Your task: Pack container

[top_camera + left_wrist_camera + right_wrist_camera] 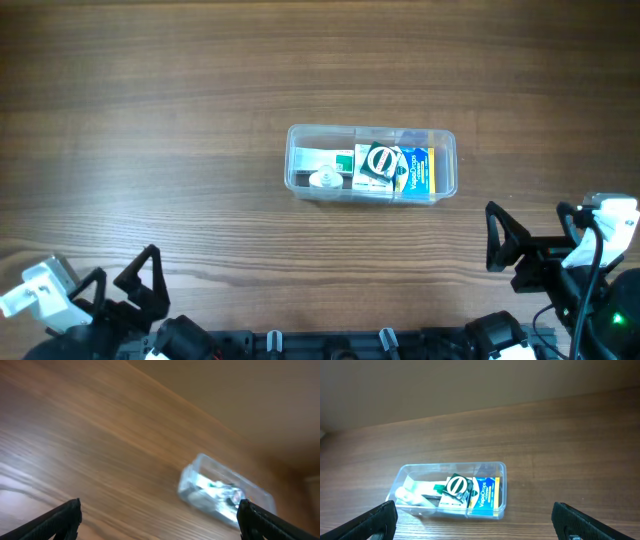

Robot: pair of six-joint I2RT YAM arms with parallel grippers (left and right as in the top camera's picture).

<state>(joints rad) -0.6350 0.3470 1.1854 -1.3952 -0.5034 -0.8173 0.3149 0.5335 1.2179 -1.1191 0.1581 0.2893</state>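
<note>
Wood-grain table (150, 120), beige wall (470, 380)

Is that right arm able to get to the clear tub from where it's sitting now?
Probably yes. The right gripper is open and faces the container, and only bare table lies between them. Nothing stands in the way, though I can't judge the arm's full reach.

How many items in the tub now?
5 in the tub: bottle at left end, white box beside it, black box on another white box in the middle, blue box at right. More may hide underneath.
</note>
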